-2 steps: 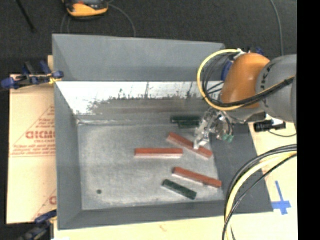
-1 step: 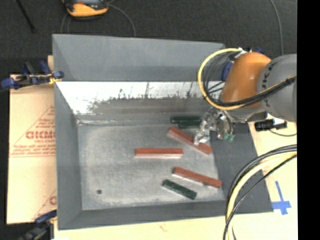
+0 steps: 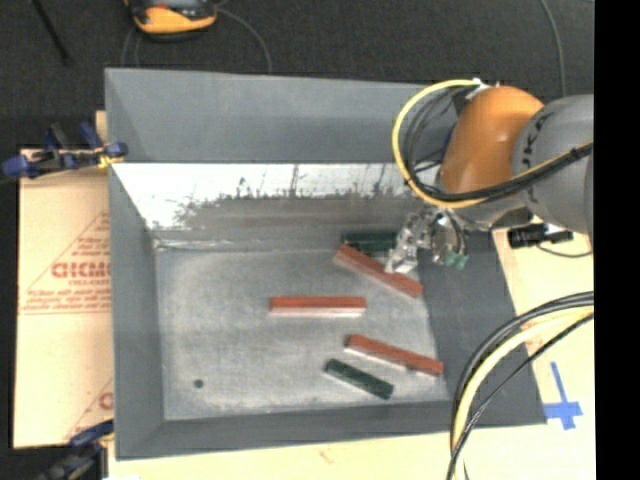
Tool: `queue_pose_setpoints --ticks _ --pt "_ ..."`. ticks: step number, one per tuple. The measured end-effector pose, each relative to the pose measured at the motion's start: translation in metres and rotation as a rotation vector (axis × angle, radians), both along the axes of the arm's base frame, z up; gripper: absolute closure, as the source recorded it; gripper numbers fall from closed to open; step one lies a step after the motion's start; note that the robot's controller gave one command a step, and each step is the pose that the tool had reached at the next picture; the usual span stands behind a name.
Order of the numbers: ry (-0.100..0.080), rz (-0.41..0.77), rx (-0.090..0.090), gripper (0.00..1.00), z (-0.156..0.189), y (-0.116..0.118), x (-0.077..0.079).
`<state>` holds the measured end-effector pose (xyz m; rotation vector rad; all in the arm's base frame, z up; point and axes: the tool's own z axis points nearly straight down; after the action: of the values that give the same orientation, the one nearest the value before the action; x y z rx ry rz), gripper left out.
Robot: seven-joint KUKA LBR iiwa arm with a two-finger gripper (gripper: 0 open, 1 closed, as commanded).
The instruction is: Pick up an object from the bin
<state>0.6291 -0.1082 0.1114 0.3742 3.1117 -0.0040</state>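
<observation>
Gripper (image 3: 405, 253) at bin's (image 3: 135, 268) far-right corner, over slanted red bar (image 3: 378, 271) beside dark green bar (image 3: 368, 240) | grip open or closed: you cannot tell | centre across red bar's width, keep clear of green bar and wall, then close.

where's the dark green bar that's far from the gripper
The dark green bar lies on the bin floor at the camera view's lower right, just below a red bar and apart from the gripper.

Orange-and-black handheld device (image 3: 170, 4) (wired)
</observation>
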Motion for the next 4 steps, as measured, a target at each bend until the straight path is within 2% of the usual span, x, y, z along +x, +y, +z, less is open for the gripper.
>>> queue_pose_setpoints --ticks 1,2,3,4 --pt "0.008 0.009 0.002 1.00 0.060 -0.005 -0.010" --pt "0.005 0.228 0.004 0.00 0.010 0.090 -0.026" --pt "0.003 0.228 0.003 0.00 0.011 0.089 -0.026" --pt "0.012 0.115 0.005 1.00 -0.031 0.102 -0.022"
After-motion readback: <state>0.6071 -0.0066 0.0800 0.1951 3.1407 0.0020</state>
